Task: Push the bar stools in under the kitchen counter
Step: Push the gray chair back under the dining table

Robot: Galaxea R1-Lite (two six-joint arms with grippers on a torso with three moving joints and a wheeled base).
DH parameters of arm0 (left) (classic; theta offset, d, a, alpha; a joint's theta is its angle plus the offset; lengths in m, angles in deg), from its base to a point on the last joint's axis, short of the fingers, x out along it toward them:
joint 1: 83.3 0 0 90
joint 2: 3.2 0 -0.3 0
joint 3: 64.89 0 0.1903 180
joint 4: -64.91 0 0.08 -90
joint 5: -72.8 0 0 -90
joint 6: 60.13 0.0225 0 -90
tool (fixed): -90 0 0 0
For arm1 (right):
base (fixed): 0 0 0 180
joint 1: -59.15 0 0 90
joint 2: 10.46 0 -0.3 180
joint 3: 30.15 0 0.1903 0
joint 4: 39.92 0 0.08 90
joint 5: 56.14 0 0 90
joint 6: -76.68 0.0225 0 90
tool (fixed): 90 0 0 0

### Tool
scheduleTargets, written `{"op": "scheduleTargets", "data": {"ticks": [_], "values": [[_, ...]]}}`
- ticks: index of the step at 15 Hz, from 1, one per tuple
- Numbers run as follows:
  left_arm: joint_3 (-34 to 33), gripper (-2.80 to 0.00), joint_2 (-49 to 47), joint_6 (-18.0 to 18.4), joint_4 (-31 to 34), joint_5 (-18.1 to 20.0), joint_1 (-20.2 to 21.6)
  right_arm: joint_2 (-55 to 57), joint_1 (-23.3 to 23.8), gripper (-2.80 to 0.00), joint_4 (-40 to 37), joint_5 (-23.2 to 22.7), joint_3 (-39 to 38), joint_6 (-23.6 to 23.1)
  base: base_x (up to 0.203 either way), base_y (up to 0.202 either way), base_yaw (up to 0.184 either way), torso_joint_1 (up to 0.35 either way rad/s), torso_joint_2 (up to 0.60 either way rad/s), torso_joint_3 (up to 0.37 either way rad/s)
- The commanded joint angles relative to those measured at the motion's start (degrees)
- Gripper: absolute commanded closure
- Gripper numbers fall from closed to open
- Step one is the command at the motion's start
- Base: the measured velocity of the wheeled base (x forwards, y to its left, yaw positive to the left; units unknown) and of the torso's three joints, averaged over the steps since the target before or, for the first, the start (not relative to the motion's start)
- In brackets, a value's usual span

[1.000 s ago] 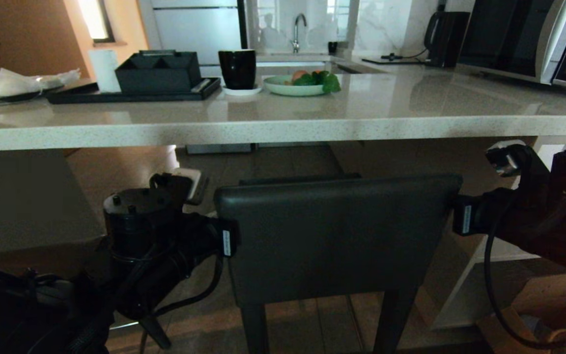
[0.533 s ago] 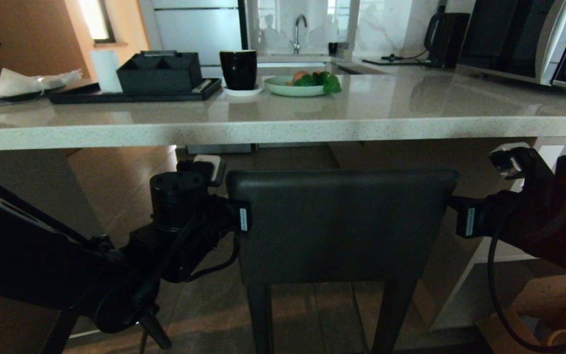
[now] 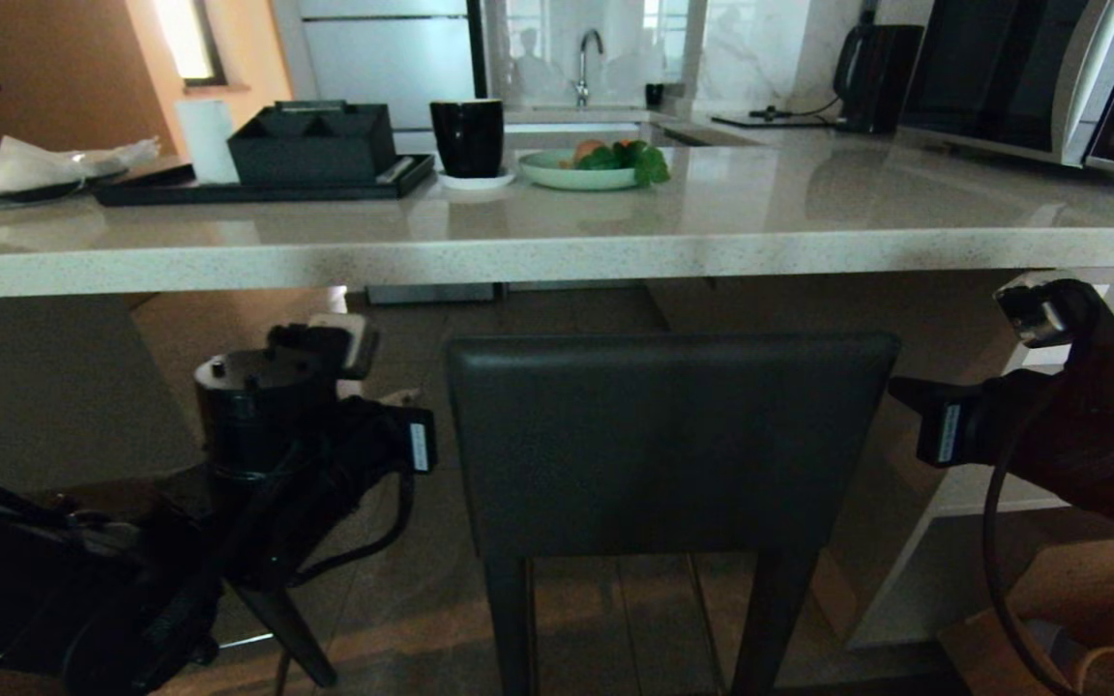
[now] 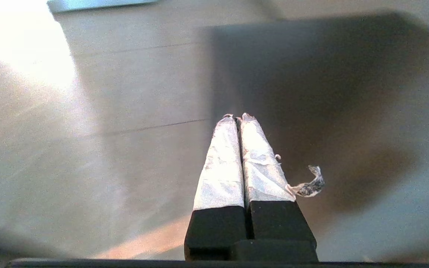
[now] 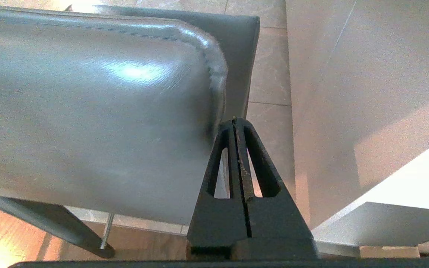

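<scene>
Under speckled stone counter [image 3: 557, 256], leather stool [image 3: 673, 445]

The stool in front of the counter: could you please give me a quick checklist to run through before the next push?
1. Stool square to the counter: ok.
2. Backrest top lower than the counter edge: ok.
3. Left claw shut: ok.
4. Right claw shut: ok, tips at the backrest's corner.
5. Left claw against the backrest: not ok, a gap shows in the head view.
6. Floor under the counter free of obstacles: cannot tell, stool hides much of it.
</scene>
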Motion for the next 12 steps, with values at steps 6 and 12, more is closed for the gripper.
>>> {"op": "scheduleTargets", "data": {"ticks": [6, 12], "values": [[-6.05, 0.0, 26.06, 0.18, 7.18, -0.72, 2.32, -19.84, 0.85, 0.0, -6.2, 1.71, -4.85, -0.02, 0.0, 0.0, 0.0, 0.0, 0.0, 0.0], [-15.09, 0.0, 51.42, 3.51, 11.9, -1.65, 13.81, -48.84, 4.77, 0.0, -28.51, 1.95, -4.98, -0.05, 0.0, 0.0, 0.0, 0.0, 0.0, 0.0]]}}
